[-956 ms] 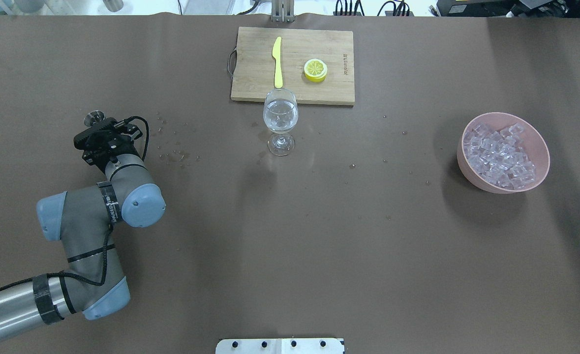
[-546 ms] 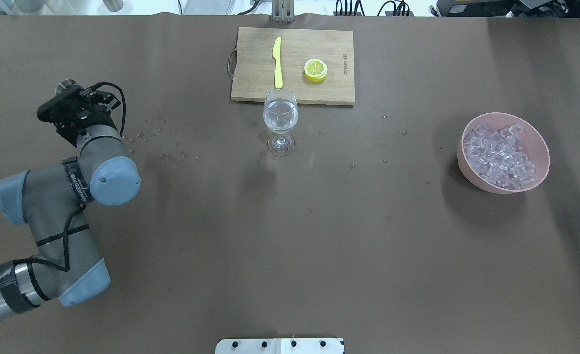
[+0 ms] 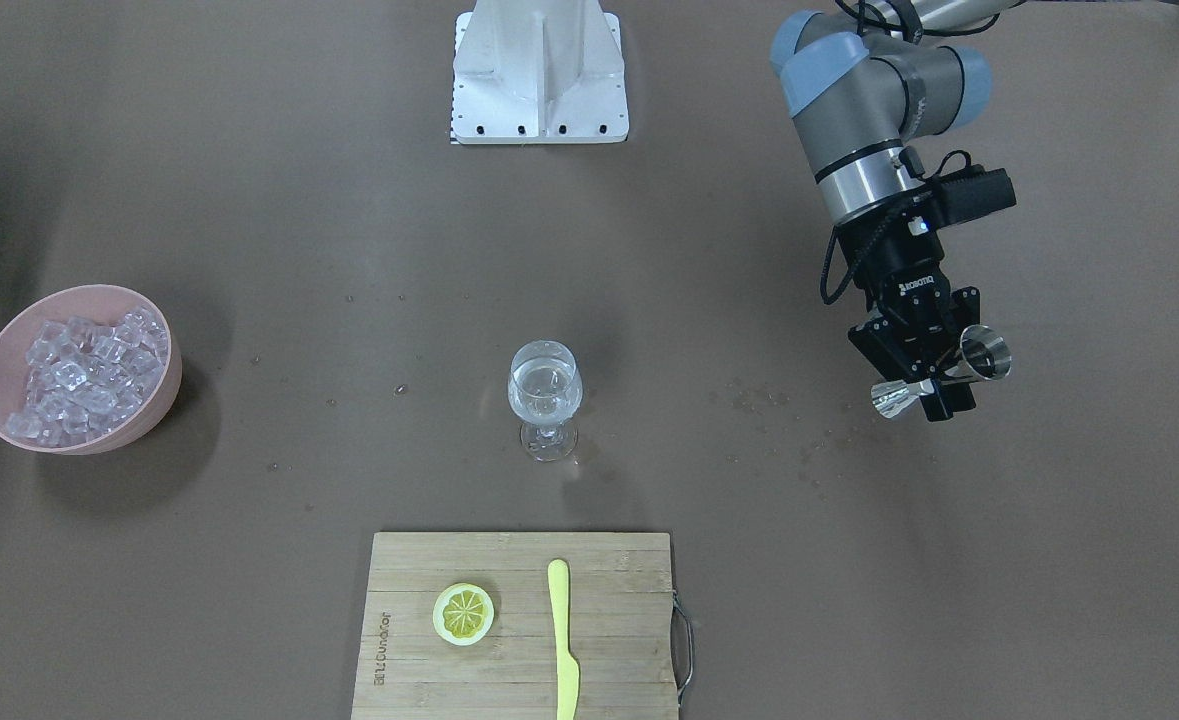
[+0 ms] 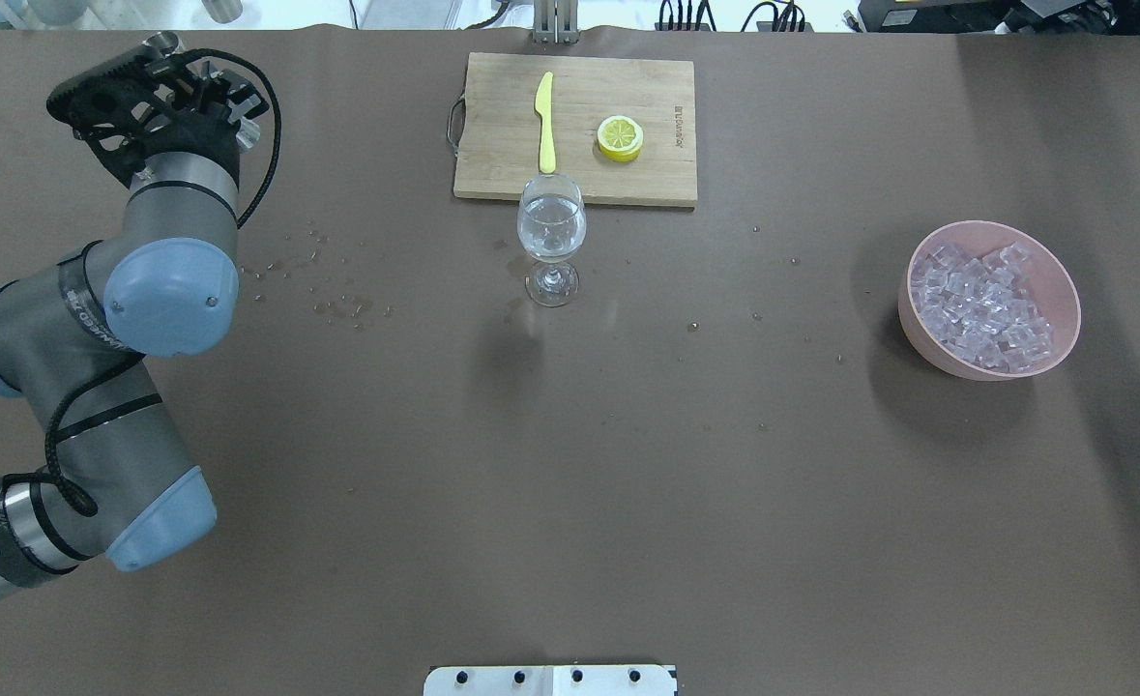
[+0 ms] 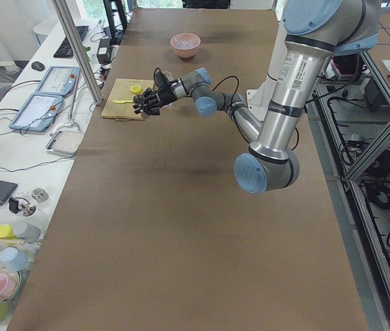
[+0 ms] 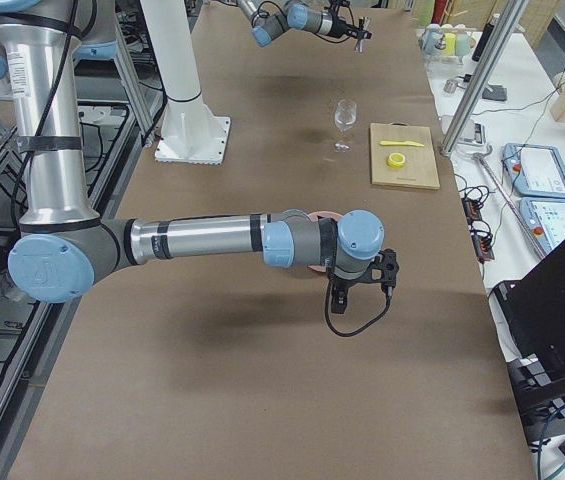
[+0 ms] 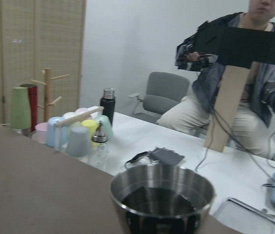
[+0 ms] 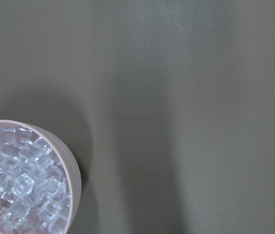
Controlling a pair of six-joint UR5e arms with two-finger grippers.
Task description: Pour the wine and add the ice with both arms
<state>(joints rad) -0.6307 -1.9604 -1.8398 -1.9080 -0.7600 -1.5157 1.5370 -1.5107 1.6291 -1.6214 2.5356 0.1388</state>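
Note:
My left gripper is shut on a steel jigger and holds it tilted, high above the table's far left part. It also shows in the overhead view. The left wrist view shows the jigger's cup. A wine glass holding clear wine stands mid-table. A pink bowl heaped with ice sits at the right. My right gripper hovers beside the bowl and shows only in the exterior right view, so I cannot tell if it is open. The right wrist view shows the ice.
A wooden cutting board with a yellow knife and a lemon slice lies just behind the glass. Spilled drops dot the table left of the glass. The white pedestal is at the robot's side.
My left arm has swung away from the glass with the jigger, toward the far left edge of the table. The glass, the bowl and the board have not moved.

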